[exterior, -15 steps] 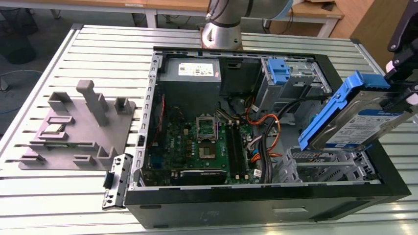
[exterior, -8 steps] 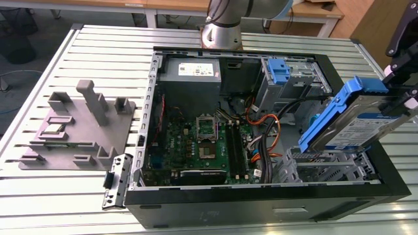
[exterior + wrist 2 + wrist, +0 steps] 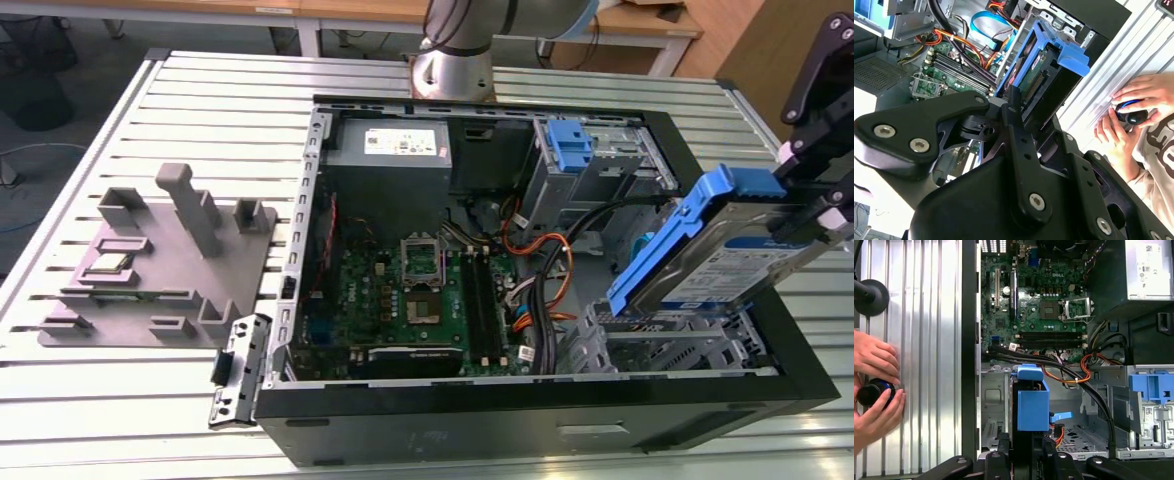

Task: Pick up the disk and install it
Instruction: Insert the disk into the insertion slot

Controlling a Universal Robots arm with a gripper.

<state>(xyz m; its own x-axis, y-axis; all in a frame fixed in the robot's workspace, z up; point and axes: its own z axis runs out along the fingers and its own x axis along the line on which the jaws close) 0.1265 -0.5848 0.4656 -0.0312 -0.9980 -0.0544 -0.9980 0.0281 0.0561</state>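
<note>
The disk point(image 3: 727, 262), a silver drive with a white-and-blue label and blue side rails, hangs tilted over the drive cage point(image 3: 667, 345) at the front corner of the open computer case point(image 3: 534, 405), at the exterior view's right. My gripper point(image 3: 817, 215) is shut on its upper end. In the first wrist view the disk point(image 3: 1032, 402) shows end-on, its blue rail just above my gripper point(image 3: 1026, 452) and over the cage bay. The second wrist view has the disk point(image 3: 1036, 62) reaching out from my gripper point(image 3: 1021, 112) towards the case.
Inside the case lie the motherboard point(image 3: 414, 290), cables point(image 3: 541, 255), a grey power supply point(image 3: 390, 145) and an upright blue latch piece point(image 3: 567, 145). A grey fixture point(image 3: 160, 260) with parts stands at the exterior view's left. A person's hands point(image 3: 874, 385) hold a dark round object beside the case.
</note>
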